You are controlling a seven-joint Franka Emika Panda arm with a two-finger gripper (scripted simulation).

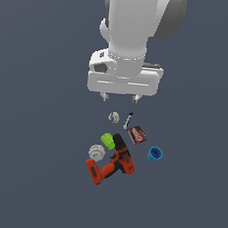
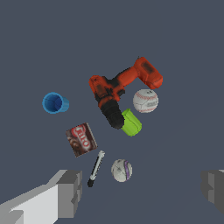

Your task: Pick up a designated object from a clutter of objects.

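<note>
Gripper spread wide, empty, hanging over marker stick lying between whitish ball and dark red box, probably untouched, then green cylinder, drill, blue cup.

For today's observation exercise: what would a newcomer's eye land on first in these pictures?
Probably the red-and-black power drill, the biggest, brightest item, lying at the near end of the clutter in the exterior view. Next, the bright green cylinder touching its black nose. Above hangs the big white arm, its open gripper over the thin marker.
</note>
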